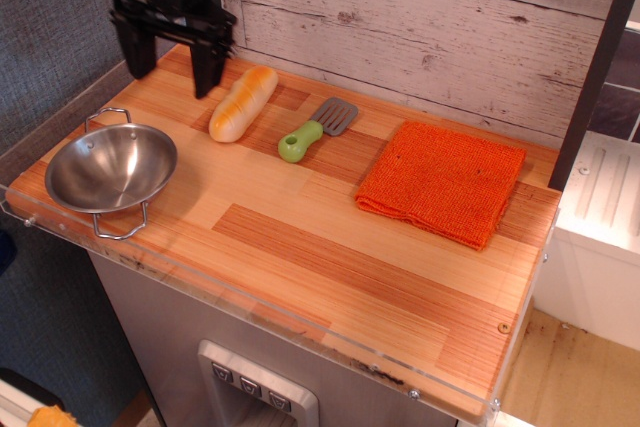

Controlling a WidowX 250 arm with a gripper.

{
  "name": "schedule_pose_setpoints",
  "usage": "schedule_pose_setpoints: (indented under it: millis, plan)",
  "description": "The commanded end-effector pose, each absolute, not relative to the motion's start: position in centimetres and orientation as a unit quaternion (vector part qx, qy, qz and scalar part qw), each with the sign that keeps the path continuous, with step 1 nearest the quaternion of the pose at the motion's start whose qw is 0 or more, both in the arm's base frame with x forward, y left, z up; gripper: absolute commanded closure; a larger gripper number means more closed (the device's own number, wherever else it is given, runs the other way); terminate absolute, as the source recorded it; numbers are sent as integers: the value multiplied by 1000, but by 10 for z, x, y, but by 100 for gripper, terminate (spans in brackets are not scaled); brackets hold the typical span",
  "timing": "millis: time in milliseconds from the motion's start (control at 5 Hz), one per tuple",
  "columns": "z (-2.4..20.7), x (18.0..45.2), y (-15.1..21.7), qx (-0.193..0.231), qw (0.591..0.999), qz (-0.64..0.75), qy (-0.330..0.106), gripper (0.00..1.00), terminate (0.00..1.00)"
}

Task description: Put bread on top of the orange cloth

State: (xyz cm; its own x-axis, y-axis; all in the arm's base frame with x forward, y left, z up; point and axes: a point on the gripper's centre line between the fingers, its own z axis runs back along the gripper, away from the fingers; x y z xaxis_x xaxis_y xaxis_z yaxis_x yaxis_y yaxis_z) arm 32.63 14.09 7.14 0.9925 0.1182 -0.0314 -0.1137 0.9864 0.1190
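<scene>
The bread (243, 103), a small cream and golden toy baguette, lies on the wooden counter at the back left. The orange cloth (442, 180), a folded woven square, lies flat at the right side of the counter, apart from the bread. My black gripper (172, 78) hangs open and empty over the back left corner, to the left of the bread. Its right finger (209, 69) stands a short way from the bread's far end, not touching it.
A green-handled grey spatula (317, 131) lies between the bread and the cloth. A steel bowl (110, 168) with wire handles sits at the front left. A plank wall (420, 17) backs the counter; a dark post (592, 77) stands at the right.
</scene>
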Motion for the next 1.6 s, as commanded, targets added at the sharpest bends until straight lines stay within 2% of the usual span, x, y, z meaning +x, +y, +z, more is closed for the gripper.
schedule_pose_setpoints:
  millis: [0, 200, 400, 600, 800, 1000, 1200, 1400]
  plan:
    - [74, 358, 135, 73, 995, 65, -29, 0, 0]
    - [69, 367, 130, 64, 994, 77, -47, 0, 0]
    - [53, 371, 134, 59, 994, 82, -38, 0, 0]
    - [31, 363, 140, 70, 994, 79, -3, 0, 0]
    - [15, 356, 140, 62, 995, 78, 14, 0, 0]
    - [16, 355, 131, 63, 996, 67, 19, 100, 0]
    - [42, 356, 114, 60, 996, 60, 2, 100, 0]
    - [90, 353, 95, 80, 989, 100, -71, 100, 0]
